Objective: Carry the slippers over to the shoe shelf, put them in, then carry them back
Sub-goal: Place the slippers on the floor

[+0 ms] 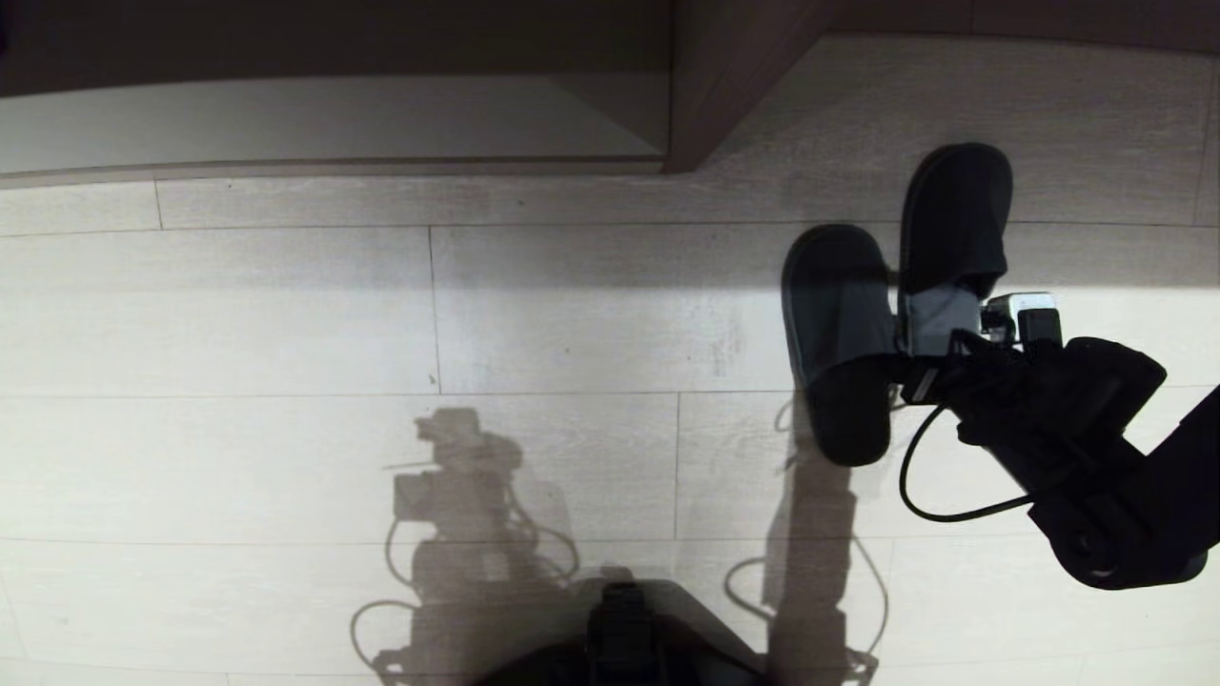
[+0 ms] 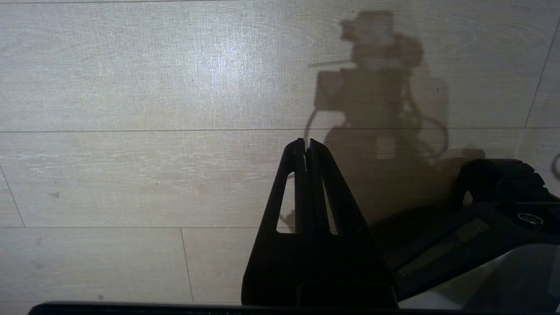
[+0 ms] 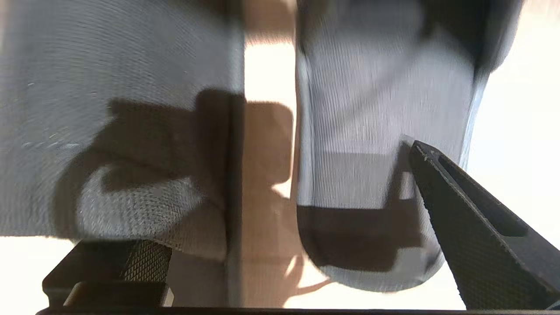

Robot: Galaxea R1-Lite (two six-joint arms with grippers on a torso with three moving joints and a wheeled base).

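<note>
Right tool [image 1: 929, 367] gapes, seemingly partly hiding slippers [image 1: 839, 314].

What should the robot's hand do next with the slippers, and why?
Probably close. The right gripper is open at the heel ends of the slippers, one finger outside one slipper and the other beyond its mate, so squeezing would likely pinch both for lifting.

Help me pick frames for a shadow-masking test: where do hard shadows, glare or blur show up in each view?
Head view: a dark band crosses the floor before the shoe shelf, shading the slippers; the robot's shadow lies lower down. Left wrist view: the same shadow beyond the shut left tool. Right wrist view: slippers blurred, floor blown out white beside the open right tool.
</note>
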